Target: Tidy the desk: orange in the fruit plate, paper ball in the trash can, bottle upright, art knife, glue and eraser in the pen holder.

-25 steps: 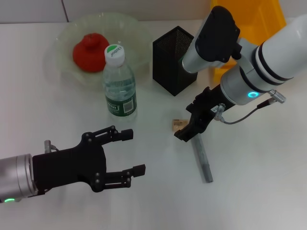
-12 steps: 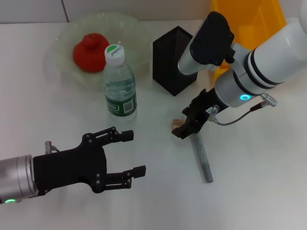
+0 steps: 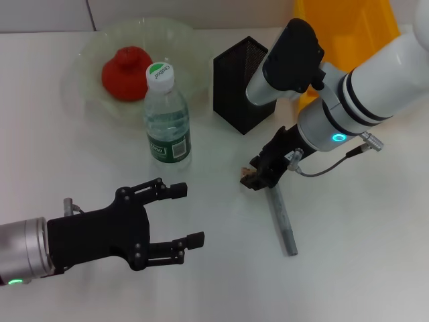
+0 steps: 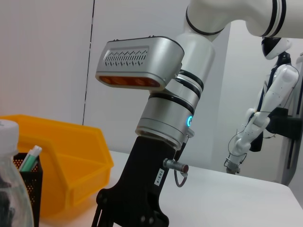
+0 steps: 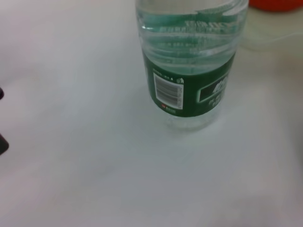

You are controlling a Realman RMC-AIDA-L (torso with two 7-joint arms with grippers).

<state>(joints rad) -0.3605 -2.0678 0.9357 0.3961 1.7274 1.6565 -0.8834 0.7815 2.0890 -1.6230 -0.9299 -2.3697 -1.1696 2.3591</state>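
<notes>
The tan eraser (image 3: pixel 246 177) lies on the white table in front of the black mesh pen holder (image 3: pixel 241 84), mostly hidden by my right gripper (image 3: pixel 257 174), which is down on it. A grey art knife (image 3: pixel 283 225) lies on the table just beside that gripper. The orange (image 3: pixel 126 72) sits in the pale-green fruit plate (image 3: pixel 80 60). The bottle (image 3: pixel 167 121) stands upright in front of the plate and shows at the top middle of the right wrist view (image 5: pixel 189 71). My left gripper (image 3: pixel 190 215) is open and empty, low at the front left. The paper ball is out of view.
The yellow trash can (image 3: pixel 348 27) stands at the back right, behind my right arm; it also shows in the left wrist view (image 4: pixel 61 161). There a white-and-green stick (image 4: pixel 29 158) pokes out of the pen holder (image 4: pixel 26 189).
My right gripper has moved left and down from beside the eraser onto it, now covering most of it. The left arm has not moved.
</notes>
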